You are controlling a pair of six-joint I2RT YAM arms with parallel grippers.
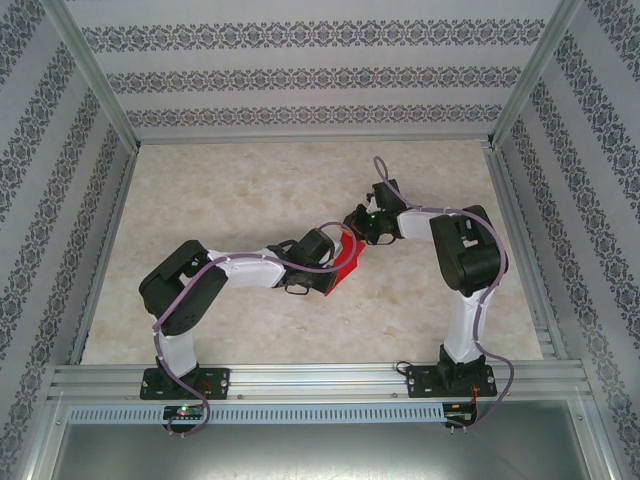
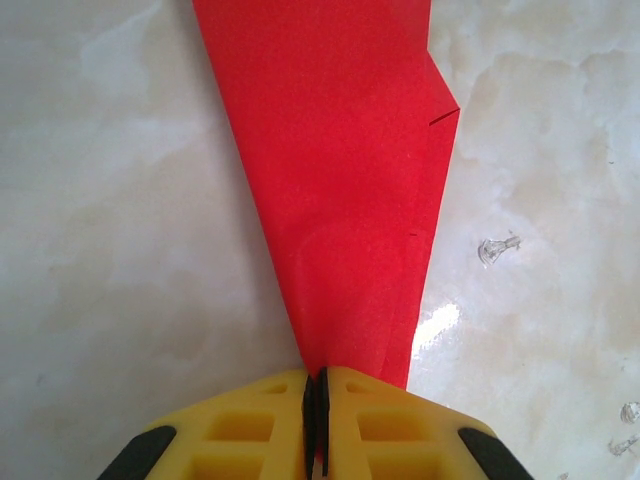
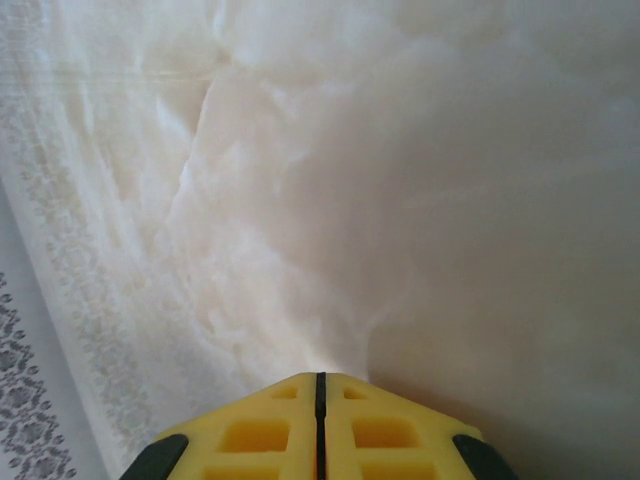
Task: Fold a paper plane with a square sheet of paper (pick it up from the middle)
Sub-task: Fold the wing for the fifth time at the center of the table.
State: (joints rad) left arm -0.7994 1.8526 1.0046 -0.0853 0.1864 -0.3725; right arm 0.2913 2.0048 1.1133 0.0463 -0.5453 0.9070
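In the middle of the top view, the thin bright red paper plane point(image 1: 346, 264), a narrow, pointed, creased dart, is pinched at its tip by the left gripper point(image 2: 316, 386) over the pale marbled tabletop point(image 2: 120, 200). The right gripper point(image 3: 320, 386), just to its upper right, is closed and empty. The main folds look done, and probably only the final creases and setting it down are left.
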